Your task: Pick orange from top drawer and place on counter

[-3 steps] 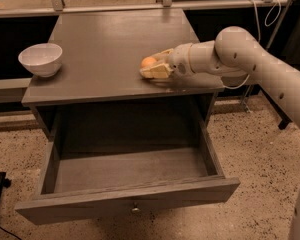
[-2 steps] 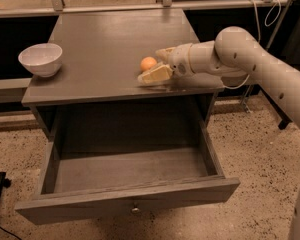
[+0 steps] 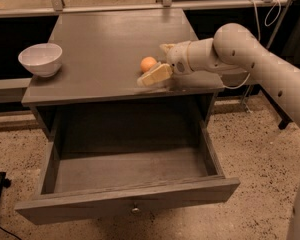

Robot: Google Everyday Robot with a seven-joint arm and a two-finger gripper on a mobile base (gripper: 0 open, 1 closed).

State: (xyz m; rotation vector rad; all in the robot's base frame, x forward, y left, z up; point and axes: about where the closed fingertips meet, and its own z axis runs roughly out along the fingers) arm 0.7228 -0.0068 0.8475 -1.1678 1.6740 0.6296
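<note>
Pincer spread around orange on grey counter, top drawer open, speckled floor

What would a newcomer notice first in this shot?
The orange sits on the counter near its front right, between the spread fingers of the gripper, which reaches in from the right. Below, the top drawer hangs wide open with nothing visible inside. A white bowl stands at the counter's left edge.

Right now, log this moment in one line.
orange: resting on counter | gripper: open, straddling orange | top drawer: pulled open
</note>
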